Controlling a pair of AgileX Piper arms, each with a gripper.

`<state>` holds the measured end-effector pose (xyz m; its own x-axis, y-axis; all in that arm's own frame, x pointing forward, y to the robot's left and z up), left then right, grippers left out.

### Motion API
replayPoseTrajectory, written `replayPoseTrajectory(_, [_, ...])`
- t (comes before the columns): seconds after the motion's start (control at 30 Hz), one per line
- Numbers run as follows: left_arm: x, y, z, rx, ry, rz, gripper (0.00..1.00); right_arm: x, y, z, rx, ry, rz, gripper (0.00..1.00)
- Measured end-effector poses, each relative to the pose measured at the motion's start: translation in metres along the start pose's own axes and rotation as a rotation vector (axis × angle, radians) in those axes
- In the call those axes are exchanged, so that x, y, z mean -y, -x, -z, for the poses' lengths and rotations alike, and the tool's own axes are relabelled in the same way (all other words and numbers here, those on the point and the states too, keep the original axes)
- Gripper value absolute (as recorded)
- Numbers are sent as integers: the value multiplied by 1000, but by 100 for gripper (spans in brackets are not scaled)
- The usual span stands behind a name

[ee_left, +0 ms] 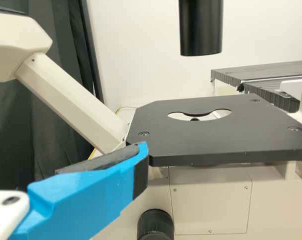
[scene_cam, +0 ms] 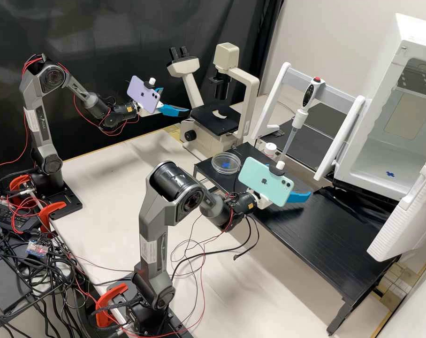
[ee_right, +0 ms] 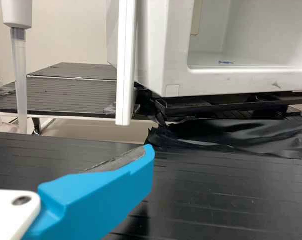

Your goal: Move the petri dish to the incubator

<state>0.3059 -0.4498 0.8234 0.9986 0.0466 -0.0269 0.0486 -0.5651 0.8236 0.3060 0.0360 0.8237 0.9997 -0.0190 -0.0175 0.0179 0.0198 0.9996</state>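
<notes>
In the high view, the clear round petri dish (scene_cam: 225, 163) lies on the black raised bench, a blue mark showing through it. My right gripper (scene_cam: 298, 196) is over this bench, to the dish's right and nearer the incubator, open and holding nothing visible. My left gripper (scene_cam: 175, 100) stands open in the air beside the microscope, left of the dish. The incubator (scene_cam: 400, 169) has its door open and a blue cross on its floor. Before the microscope stage is my left gripper (ee_left: 141, 160); below the incubator's opening (ee_right: 235, 75) is my right gripper (ee_right: 147, 162).
A microscope (scene_cam: 217, 117) stands behind the dish. A pipette (scene_cam: 302, 110) hangs on a white-framed rack (scene_cam: 335, 91), and a small white-capped bottle (scene_cam: 270, 150) is near the dish. The incubator's door (scene_cam: 405, 213) juts over the bench. Loose cables hang below the right arm.
</notes>
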Motion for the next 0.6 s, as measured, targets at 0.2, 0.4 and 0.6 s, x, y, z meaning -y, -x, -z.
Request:
replayPoseTrajectory(0.2, [0, 0, 0, 0, 0, 0, 100, 0, 0, 0, 0, 0, 0, 100])
replayPoseTrajectory(0.4, [0, 0, 0, 0, 0, 0, 100, 0, 11, 1, -5, 5, 3, 100])
replayPoseTrajectory(0.6, [0, 0, 0, 0, 0, 0, 100, -1, 34, 17, -107, -6, -42, 100])
